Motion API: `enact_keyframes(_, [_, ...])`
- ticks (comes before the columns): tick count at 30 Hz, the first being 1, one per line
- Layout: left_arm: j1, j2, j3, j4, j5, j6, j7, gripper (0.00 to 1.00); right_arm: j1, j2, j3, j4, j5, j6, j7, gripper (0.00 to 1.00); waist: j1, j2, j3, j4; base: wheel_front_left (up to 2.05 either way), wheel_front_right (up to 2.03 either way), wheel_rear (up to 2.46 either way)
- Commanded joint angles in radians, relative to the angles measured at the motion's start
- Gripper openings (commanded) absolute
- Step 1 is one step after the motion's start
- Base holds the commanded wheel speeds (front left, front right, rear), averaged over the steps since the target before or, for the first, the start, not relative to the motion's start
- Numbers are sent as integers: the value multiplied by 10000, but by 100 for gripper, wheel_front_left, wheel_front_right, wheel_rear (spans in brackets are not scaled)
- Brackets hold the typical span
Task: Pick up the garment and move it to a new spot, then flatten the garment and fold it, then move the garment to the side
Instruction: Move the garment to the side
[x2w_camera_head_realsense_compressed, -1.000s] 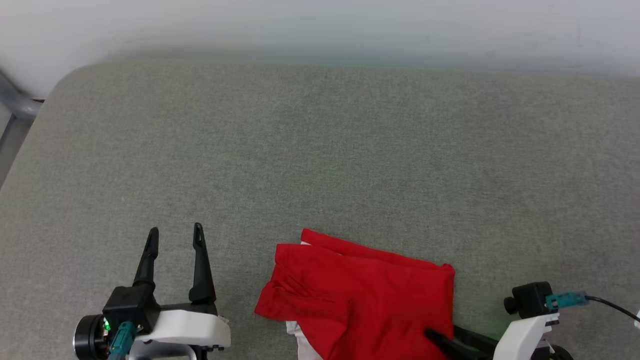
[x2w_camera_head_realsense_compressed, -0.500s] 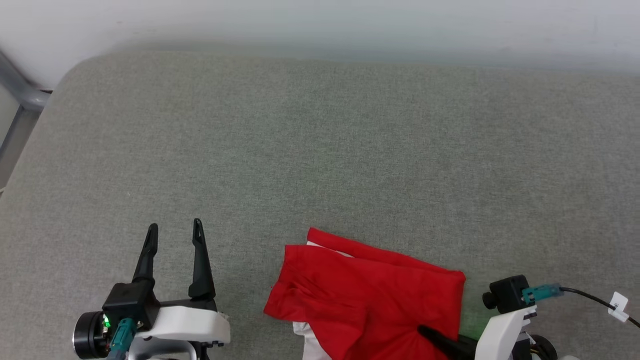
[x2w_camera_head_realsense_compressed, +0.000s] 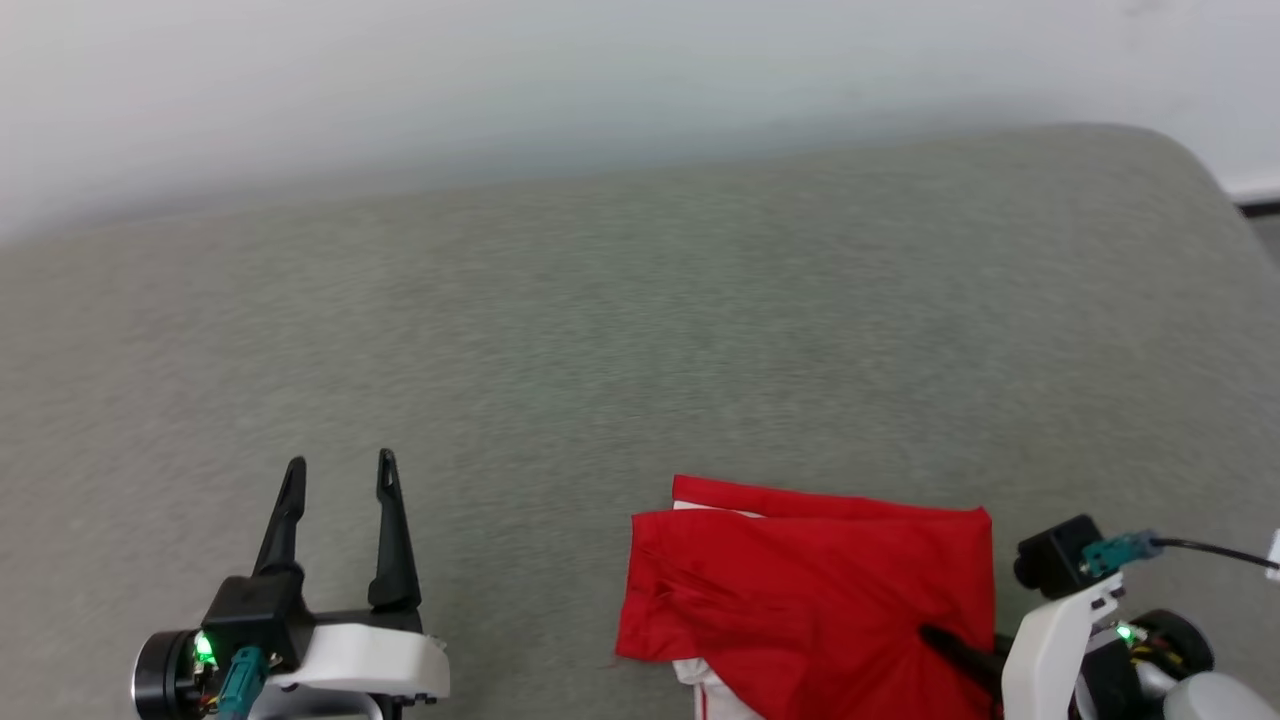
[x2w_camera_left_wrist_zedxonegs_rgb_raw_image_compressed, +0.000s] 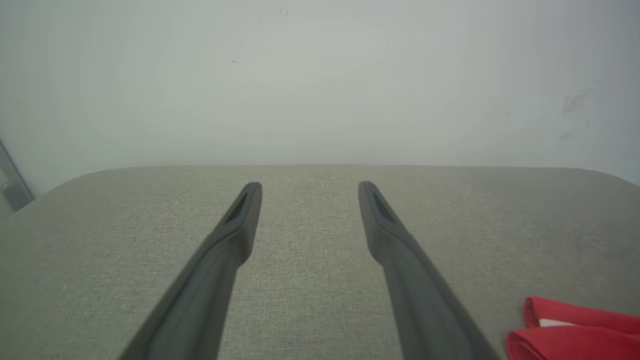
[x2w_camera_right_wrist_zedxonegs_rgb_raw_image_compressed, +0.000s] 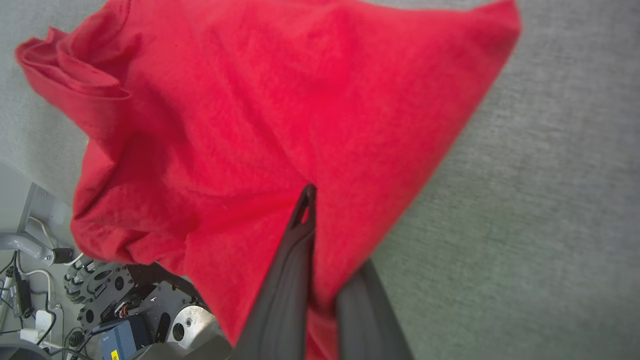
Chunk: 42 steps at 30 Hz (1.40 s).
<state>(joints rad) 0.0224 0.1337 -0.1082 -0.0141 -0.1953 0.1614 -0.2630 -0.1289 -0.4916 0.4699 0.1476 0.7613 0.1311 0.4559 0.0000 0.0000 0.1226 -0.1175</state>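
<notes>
Right claw clenched on garment, near-right part; we note long axis lies leftward, toward released left claw.

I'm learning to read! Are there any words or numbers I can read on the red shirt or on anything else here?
No text here can be read.
On the red shirt: only plain red cloth faces up, with no letters or numbers in sight.
On the blue box: the yellow sticker has a dark mark too small to read.
</notes>
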Motion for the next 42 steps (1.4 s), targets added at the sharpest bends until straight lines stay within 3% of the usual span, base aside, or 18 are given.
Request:
enact_keyframes(1, [-155, 67, -28, -40, 80, 2, -23, 100, -240, -122, 31, -46, -101, -9, 56, 0, 0, 0, 93, -1082, 0, 0, 0])
enact_keyframes(9, [-863, 340, -340, -406, 568, 36, 300, 100, -1663, -698, 588, 217, -380, -9, -168, 0, 0, 0, 1037, -3278, 0, 0, 0])
enact_keyframes(15, [-1654, 601, -569, -750, 997, 32, 810, 100, -3367, -834, 1349, 938, -425, -10, -1014, 0, 0, 0, 2126, -4377, 0, 0, 0])
enact_keyframes(24, [-3344, 837, -1213, -1291, 1797, -216, 1610, 100, -5685, -1155, 1207, 3227, 279, -12, -2890, 0, 0, 0, 3792, -4458, 0, 0, 0])
enact_keyframes(35, [-5114, 985, -1908, -2241, 2725, -505, 2468, 100, -7516, -2188, 607, 6185, 2189, -12, -4442, 0, 0, 0, 5678, -3720, 0, 0, 0])
enact_keyframes(41, [-5559, 1063, -2138, -2587, 3073, -570, 2815, 100, -7912, -2034, 906, 7160, 2582, -10, -5211, 0, 0, 0, 6326, -3610, 0, 0, 0])
enact_keyframes(42, [-5608, 1065, -2166, -2589, 3093, -586, 2849, 100, -7971, -1957, 925, 7372, 2630, -10, -5414, 12, 0, 0, 6375, -3596, 0, 0, 0])
